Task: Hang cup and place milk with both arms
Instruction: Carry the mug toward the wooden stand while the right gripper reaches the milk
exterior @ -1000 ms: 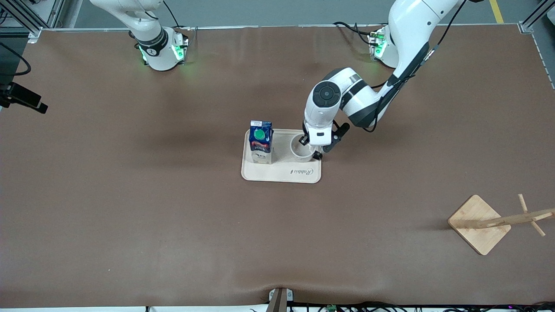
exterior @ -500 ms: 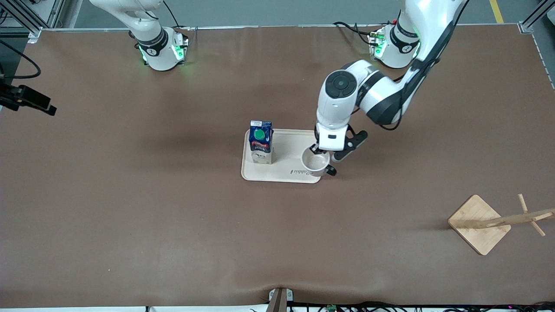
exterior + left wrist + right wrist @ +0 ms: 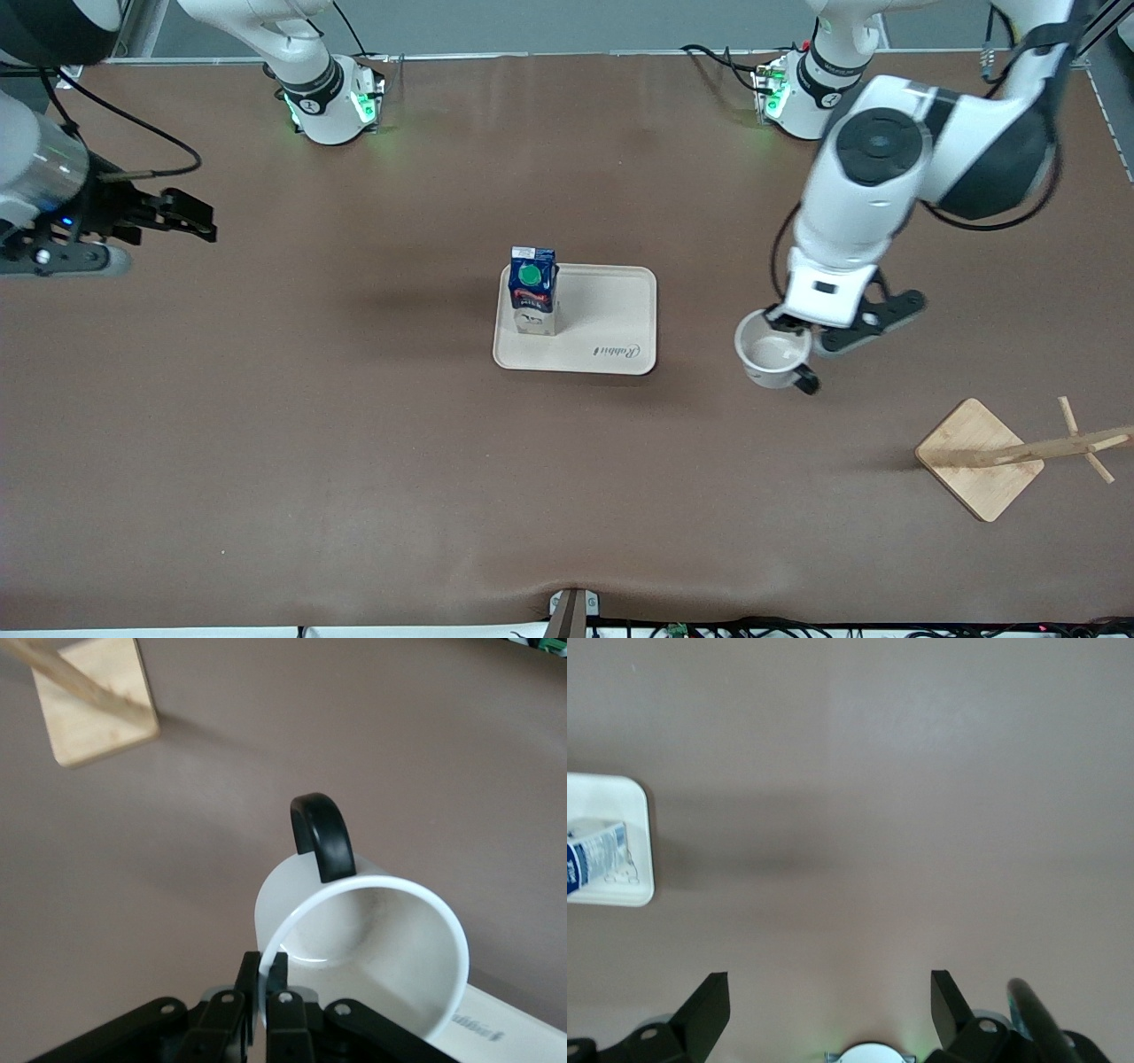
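Lowest in the front picture, at its lower right, the wooden rack (image 3: 981, 459) stands on the brown bench (image 3: 354, 461), its square base flat and its pegged post leaning out toward the right edge of the frame. Just above that, right of centre, my left hand (image 3: 783, 324) is up in the air with its fingers (image 3: 276, 985) clamped together on the rim of the cup (image 3: 772, 357), one finger inside the wall and one outside; the cup's mouth faces the front camera and its black handle (image 3: 322, 835) sticks out on the side away from my fingers. The cup hangs over bare bench between the tray and the rack. At the middle of the frame lies the cream tray (image 3: 611, 326), and the milk (image 3: 532, 291) stands upright on it, at the end toward my right arm. At the far left edge, upper part of the frame, my right hand (image 3: 182, 216) hovers over bare bench with its fingers (image 3: 709, 1010) spread wide apart and holding nothing.
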Robot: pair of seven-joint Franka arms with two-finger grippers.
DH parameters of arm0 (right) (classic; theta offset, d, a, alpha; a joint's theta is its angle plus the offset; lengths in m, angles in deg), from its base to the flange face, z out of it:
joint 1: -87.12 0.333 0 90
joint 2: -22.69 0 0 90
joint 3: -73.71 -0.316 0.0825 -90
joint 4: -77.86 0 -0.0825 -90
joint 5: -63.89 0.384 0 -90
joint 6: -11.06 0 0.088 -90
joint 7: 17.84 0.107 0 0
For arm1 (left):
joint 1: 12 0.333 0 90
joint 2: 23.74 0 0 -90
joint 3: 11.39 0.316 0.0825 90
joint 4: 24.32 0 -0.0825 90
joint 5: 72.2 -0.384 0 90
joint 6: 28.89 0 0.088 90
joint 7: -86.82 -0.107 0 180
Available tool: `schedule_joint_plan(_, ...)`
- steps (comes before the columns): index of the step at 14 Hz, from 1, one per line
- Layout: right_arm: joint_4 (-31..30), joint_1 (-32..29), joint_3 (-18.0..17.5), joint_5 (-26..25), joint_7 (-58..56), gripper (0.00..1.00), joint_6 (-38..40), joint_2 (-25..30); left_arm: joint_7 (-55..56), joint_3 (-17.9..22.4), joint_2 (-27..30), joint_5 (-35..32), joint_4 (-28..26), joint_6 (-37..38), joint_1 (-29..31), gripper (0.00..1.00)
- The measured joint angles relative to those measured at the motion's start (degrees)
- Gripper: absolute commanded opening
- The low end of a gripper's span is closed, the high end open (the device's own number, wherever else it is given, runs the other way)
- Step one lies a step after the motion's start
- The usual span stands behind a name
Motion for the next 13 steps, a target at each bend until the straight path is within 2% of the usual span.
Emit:
schedule_joint_plan(3, 0.01, 4.26, -0.06, 0.81, 1.01, 1.0, 0.07, -1.26, -10.51, -0.01, 0.18, 0.12, 3.26, 3.68, 4.82, 0.0)
schedule_joint_plan(7, -0.07, 10.21, -0.15, 3.96, 10.12, 1.0, -7.36, -4.8, -22.47, -0.01, 0.22, 0.82, 6.85, 5.25, 10.95, 0.0)
schedule_joint_plan(13, -0.05, 19.61, -0.21, 6.88, 23.8, 1.0, -16.12, -10.68, -40.6, 0.15, 0.2, 7.08, 9.37, 5.41, 21.1, 0.0)
